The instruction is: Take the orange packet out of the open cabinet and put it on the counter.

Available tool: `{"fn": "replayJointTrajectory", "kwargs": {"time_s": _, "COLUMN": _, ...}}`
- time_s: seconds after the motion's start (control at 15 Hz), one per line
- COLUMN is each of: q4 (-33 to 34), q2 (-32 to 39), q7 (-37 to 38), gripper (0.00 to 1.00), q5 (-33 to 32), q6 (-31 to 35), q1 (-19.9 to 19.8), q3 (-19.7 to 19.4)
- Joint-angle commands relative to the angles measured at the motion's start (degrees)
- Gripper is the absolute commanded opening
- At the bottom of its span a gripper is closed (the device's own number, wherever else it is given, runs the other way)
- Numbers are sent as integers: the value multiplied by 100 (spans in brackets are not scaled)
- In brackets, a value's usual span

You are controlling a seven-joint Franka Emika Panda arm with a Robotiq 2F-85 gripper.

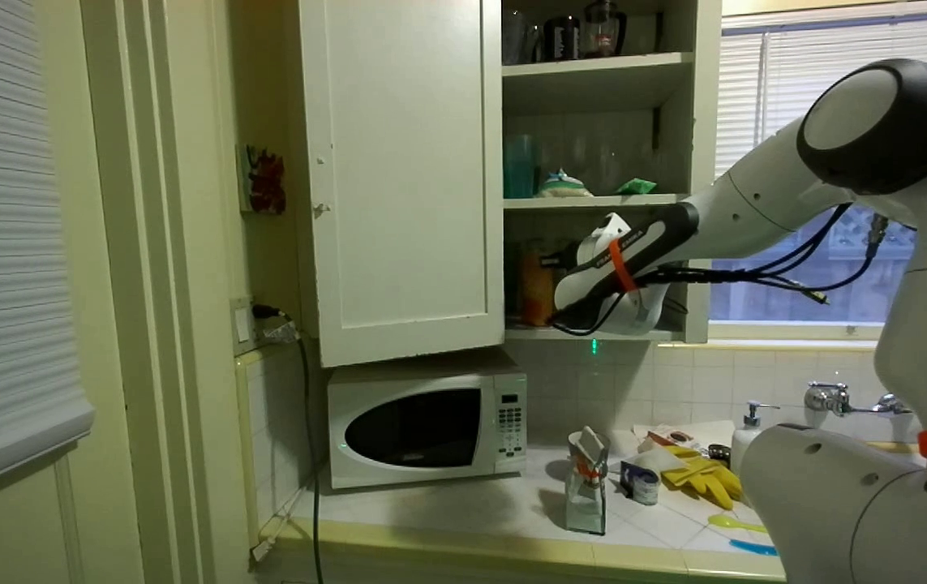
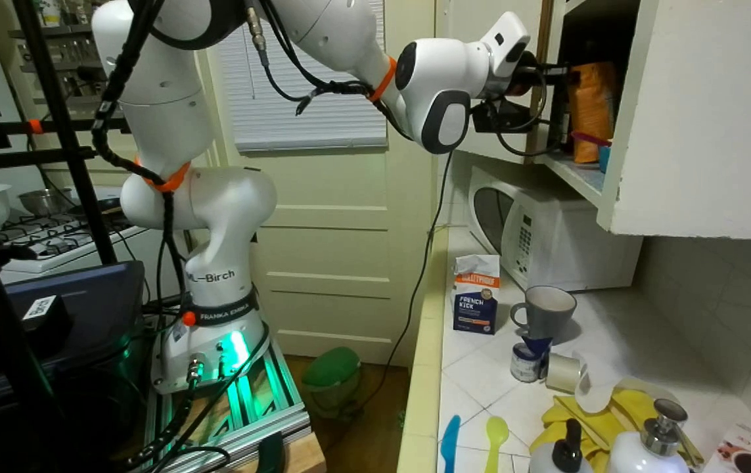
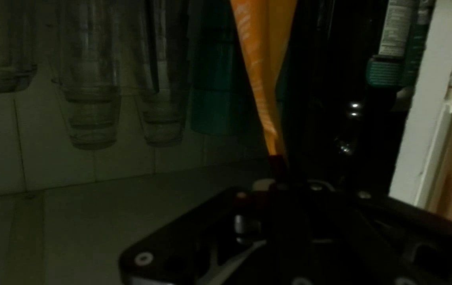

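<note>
My end effector (image 3: pixel 282 174) looks clenched on the narrow end of the orange packet (image 3: pixel 263 79), though the wrist view is too dim to show the grip cleanly. The packet stands upright inside the open cabinet (image 1: pixel 705 130), in its lowest compartment. Beyond the packet in that compartment I see clear glasses (image 3: pixel 91 103), a teal tumbler (image 3: pixel 218 103) and, near the cabinet's frame (image 3: pixel 417 134), a container with a green cap and pale label (image 3: pixel 386 71). In an exterior view, a small blue thing (image 2: pixel 604 159) and a pink strip (image 2: pixel 591 138) show just beside the packet's foot. On the level above, the cabinet holds another teal tumbler (image 1: pixel 519 166), a white-and-green bag (image 1: pixel 565 186) and a green pouch (image 1: pixel 636 186). The top shelf (image 1: pixel 593 66) carries a dark mug (image 1: pixel 562 38) and a glass jug (image 1: pixel 601 31). The cabinet's plain white door (image 1: pixel 406 170) hangs wide, over a white microwave (image 1: pixel 431 430). On the counter (image 1: pixel 463 513), near the microwave, an upright bag marked French Kick (image 2: pixel 476 299) stands; past it are a grey mug (image 2: pixel 549 312) with a pale inside and a small tin (image 2: pixel 524 365). Farther along, yellow gloves (image 1: pixel 702 476) lie beside two pump bottles (image 2: pixel 641 454).
</note>
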Motion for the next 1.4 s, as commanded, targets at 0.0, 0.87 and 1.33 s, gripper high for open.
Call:
{"fn": "replayJointTrajectory", "kwargs": {"time_s": 0.0, "q4": -365, "q2": 111, "q7": 40, "gripper": 0, "q5": 31, "q6": 379, "q1": -668, "q3": 644}}
{"fn": "replayJointTrajectory", "kwargs": {"time_s": 0.87, "q4": -2269, "q2": -221, "q7": 442, "gripper": 0, "q5": -25, "q6": 543, "q1": -4911, "q3": 4252}}
{"fn": "replayJointTrajectory", "kwargs": {"time_s": 1.33, "q4": -2597, "q2": -632, "q7": 860, "gripper": 0, "q5": -301, "q6": 95, "q1": -6330, "q3": 5343}}
